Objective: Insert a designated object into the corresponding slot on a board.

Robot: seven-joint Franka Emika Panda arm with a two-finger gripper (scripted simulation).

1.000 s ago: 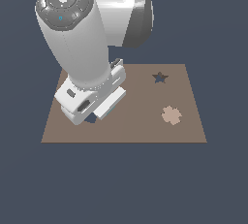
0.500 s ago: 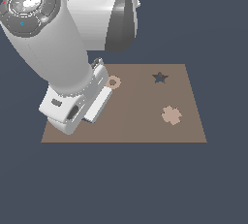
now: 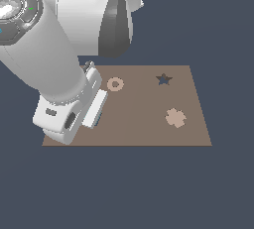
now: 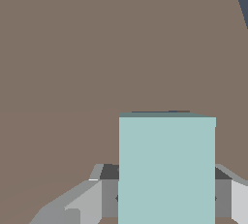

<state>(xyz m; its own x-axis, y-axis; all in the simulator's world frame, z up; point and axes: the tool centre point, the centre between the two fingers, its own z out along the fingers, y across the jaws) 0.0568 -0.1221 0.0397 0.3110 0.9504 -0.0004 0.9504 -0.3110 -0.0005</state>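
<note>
The light teal block (image 4: pixel 166 169) fills the near part of the wrist view, held between my grey fingers (image 4: pixel 107 196). My gripper (image 4: pixel 166 196) is shut on it over the brown board (image 4: pixel 97 48). A thin dark strip (image 4: pixel 162 112) shows just past the block's far edge; I cannot tell whether it is the rectangular slot. In the exterior view the gripper hand (image 3: pixel 74 116) hangs over the board's (image 3: pixel 144 129) left part near its front edge. The arm hides the block and the slot there.
On the board, the exterior view shows a tan ring (image 3: pixel 115 84), a dark star-shaped hole (image 3: pixel 163 79) and a pinkish flower-like piece (image 3: pixel 175 117). The big arm link (image 3: pixel 44 59) covers the board's left side. Dark floor surrounds the board.
The hand has moved toward the exterior view's left and the board's front edge. The tan ring, covered a second ago, is now in view.
</note>
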